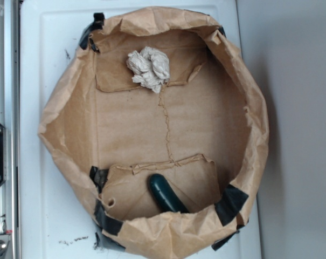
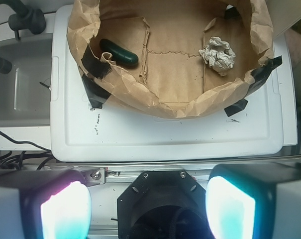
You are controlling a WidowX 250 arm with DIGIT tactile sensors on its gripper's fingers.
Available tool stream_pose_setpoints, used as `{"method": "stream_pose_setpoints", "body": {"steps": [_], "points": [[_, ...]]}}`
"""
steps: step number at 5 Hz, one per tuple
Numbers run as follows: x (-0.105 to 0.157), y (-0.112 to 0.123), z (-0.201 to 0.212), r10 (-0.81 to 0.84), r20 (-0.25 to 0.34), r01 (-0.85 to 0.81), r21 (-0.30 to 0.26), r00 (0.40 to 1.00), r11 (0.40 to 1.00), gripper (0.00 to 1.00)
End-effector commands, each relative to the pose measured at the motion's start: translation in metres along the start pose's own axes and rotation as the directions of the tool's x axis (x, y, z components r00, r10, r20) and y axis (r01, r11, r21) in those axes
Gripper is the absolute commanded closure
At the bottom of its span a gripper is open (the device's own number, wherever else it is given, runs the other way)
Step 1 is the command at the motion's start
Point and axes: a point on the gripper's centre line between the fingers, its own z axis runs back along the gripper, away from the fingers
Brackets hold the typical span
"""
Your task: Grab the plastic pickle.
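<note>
Plastic pickle [image 1: 166, 194] lies inside the brown paper bag [image 1: 66, 124], against its taped wall opposite the paper wad [image 1: 148, 68]; end effector [image 2: 148, 206] spread wide, empty, outside the bag.

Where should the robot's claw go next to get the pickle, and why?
Probably forward and left, to hover over the pickle. The gripper is open but off the white board, outside the paper bag, and the pickle lies inside by the bag's left wall.
</note>
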Motion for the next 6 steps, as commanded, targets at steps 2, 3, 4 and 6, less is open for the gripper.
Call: {"method": "stream_pose_setpoints", "body": {"steps": [2,3,4,6], "points": [[0.037,0.0,-0.01,-0.059,0.003,0.059,0.015,0.998,0.998,0.0],[0.071,0.0,-0.028,-0.117,-0.024,0.117,-0.009,0.993,0.993,0.0],[0.106,0.002,-0.038,-0.227,-0.01,0.227,-0.011,0.974,0.974,0.0],[0.118,0.001,-0.041,-0.394,0.02,0.394,-0.054,0.919,0.917,0.0]]}}
